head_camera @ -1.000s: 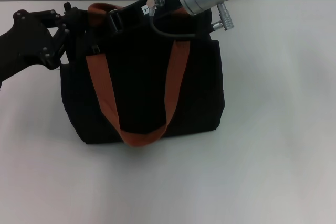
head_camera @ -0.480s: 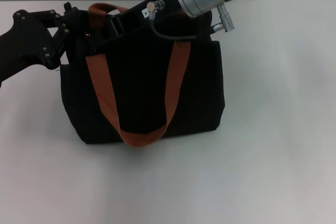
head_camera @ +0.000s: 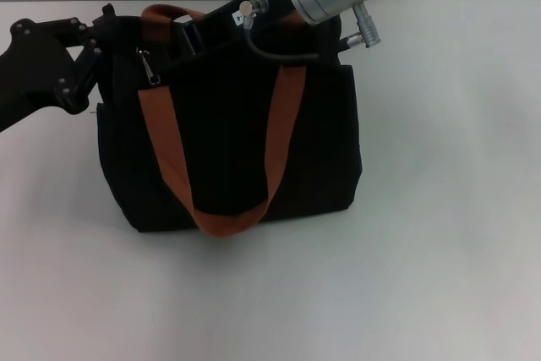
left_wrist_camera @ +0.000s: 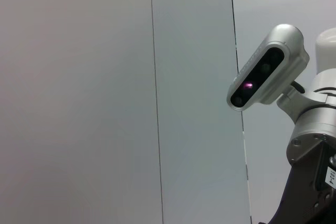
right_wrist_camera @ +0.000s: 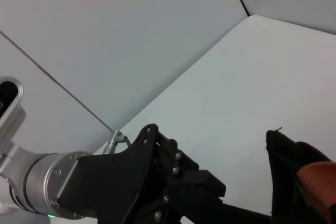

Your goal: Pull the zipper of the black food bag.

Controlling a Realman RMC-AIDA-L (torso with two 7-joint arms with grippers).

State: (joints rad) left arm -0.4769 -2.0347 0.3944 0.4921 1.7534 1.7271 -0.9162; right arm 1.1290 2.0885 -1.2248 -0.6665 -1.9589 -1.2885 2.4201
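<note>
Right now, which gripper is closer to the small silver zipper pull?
The right gripper is nearer, just beside the zipper at the top left corner of the black food bag. The right gripper reaches over the bag's top edge.

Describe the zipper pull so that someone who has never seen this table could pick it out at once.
Start at the black food bag in the middle of the white table. Go to its top left corner, beside the left gripper, where the rust-brown handle meets the top edge. The zipper is the small silver metal tab hanging there, the only shiny piece on the black fabric.
</note>
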